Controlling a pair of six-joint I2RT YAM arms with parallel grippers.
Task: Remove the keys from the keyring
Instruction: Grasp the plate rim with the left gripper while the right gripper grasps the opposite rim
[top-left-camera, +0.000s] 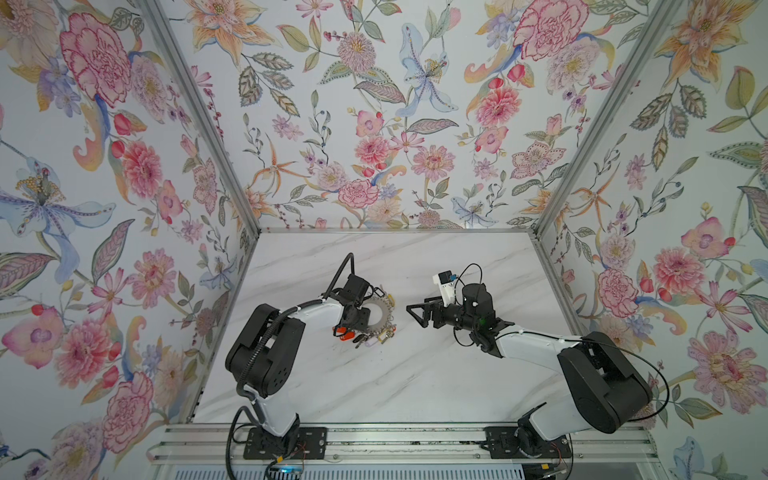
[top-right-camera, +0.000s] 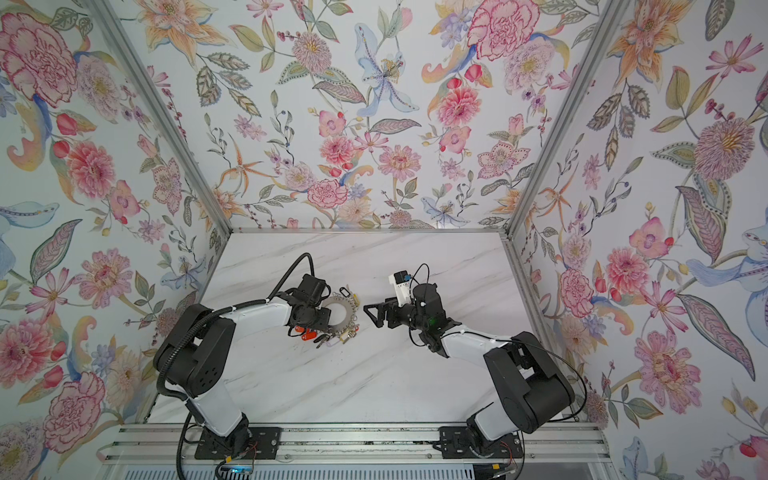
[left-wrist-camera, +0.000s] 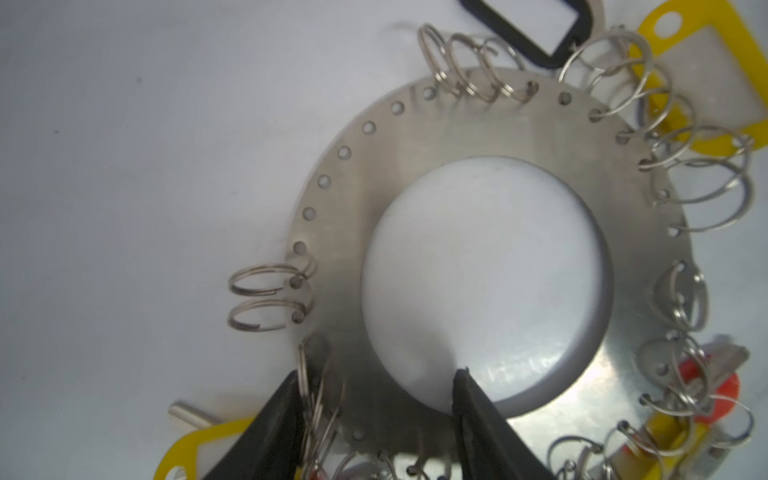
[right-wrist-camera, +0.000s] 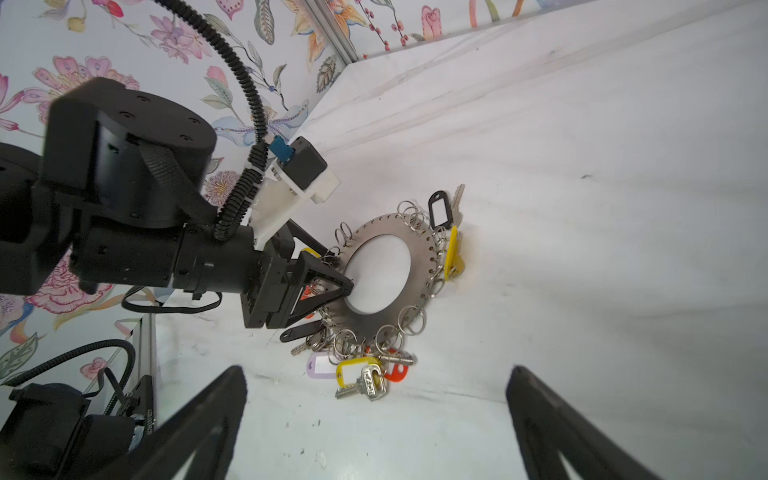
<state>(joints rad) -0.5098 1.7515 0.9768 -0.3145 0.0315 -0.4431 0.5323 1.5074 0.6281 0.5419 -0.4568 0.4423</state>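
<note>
Keyring (left-wrist-camera: 415, 174) on bench (top-left-camera: 415, 374); left tool (left-wrist-camera: 377, 372) clamped across its band, plainest from left wrist; right tool (right-wrist-camera: 376, 368) wide, apart.

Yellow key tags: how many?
3 yellow tags around the keyring: one beside the black tag, one by the red tag, one mostly hidden behind the left gripper. Others may be hidden.

The left gripper (left-wrist-camera: 378, 372) is lowered onto the keyring (left-wrist-camera: 415, 137), with one finger set inside its hole and one outside its rim; whether the band is clamped cannot be told. The right gripper (top-left-camera: 415, 316) is held beside the keyring, clear of it, jaws spread wide and aimed at it.
</note>
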